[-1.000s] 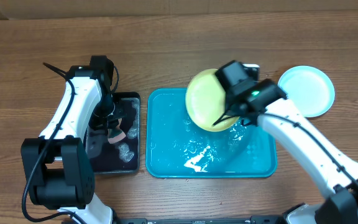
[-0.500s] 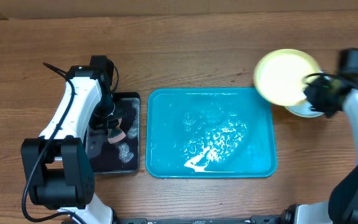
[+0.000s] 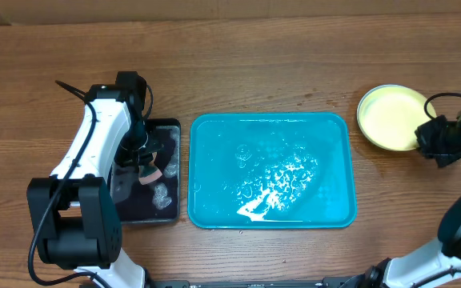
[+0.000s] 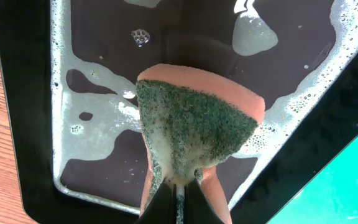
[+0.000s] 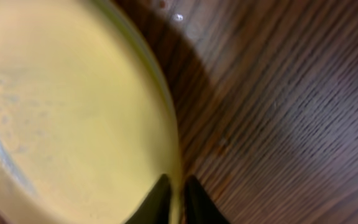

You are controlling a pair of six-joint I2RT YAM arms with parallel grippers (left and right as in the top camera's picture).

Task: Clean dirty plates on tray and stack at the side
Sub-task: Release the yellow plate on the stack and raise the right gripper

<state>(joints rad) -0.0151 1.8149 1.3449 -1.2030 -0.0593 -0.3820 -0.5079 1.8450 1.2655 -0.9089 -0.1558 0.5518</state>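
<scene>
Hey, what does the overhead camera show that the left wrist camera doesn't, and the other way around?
Only overhead: the yellow-green plate lying on the table to the right of the turquoise tray, with the right claw at its rim. Only left wrist: a close-up of the green scouring face of the sponge, pinched in the left claw. Both: the sponge, the black tray with suds in it, and the turquoise tray, though the wrist view catches only a corner of it.
</scene>
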